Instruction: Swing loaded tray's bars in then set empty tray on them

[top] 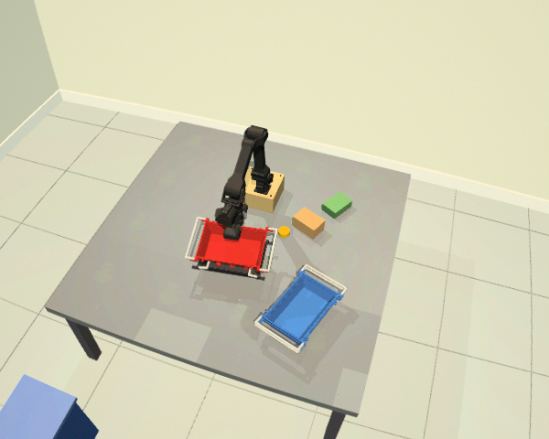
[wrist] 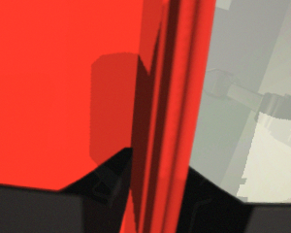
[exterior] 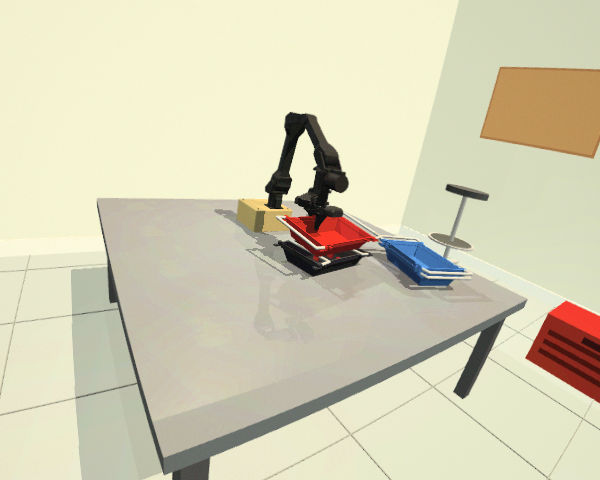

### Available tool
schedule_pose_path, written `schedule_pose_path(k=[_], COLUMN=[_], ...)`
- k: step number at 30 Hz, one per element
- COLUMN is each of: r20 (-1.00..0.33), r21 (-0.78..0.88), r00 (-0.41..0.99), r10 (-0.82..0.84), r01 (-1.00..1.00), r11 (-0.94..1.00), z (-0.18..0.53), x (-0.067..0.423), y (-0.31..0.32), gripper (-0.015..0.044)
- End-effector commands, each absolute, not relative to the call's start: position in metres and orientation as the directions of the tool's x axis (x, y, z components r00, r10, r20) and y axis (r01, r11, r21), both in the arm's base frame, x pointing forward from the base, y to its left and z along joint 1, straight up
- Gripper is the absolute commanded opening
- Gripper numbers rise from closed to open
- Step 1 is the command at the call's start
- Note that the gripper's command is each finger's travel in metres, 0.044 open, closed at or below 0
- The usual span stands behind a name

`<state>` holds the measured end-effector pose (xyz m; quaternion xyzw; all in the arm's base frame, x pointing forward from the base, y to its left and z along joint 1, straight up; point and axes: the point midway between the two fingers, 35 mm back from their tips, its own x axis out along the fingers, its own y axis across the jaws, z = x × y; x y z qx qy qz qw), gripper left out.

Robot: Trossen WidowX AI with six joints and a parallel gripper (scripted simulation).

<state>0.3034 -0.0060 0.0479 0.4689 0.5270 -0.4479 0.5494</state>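
Note:
The empty red tray point(top: 242, 251) point(exterior: 336, 239) point(wrist: 48, 97) is over the black tray point(top: 227, 270) point(exterior: 301, 261), roughly lined up with it. My gripper point(exterior: 317, 225) point(wrist: 145, 157) is shut on the red tray's long side wall nearest the arm base, one finger inside and one outside. The red tray looks nearly level. White bar ends point(top: 203, 267) point(top: 253, 273) show between the two trays, in over the black tray's top. Whether the red tray rests on the bars I cannot tell. The black tray's load is hidden under the red tray.
A blue tray point(top: 300, 306) point(exterior: 427, 263) with its own white bars stands to one side. An orange block point(top: 307, 221), a green block point(top: 336, 204) and a small yellow disc point(top: 284, 231) lie beside the arm's wooden base point(top: 261, 203) point(exterior: 248, 215).

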Motion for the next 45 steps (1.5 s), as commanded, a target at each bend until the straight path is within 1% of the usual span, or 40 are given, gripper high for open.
schedule_pose_path(k=[1,45], r20=[-1.000,-1.000], r21=[0.024,0.024], r00=[0.024,0.024], r10=[-0.002,-0.002], r01=[0.987,0.987], r11=[0.161,0.161], z=[0.0432,0.0345], x=[0.3002,0.2981], y=[-0.0067,-0.0070], gripper=[0.0000,0.0000])
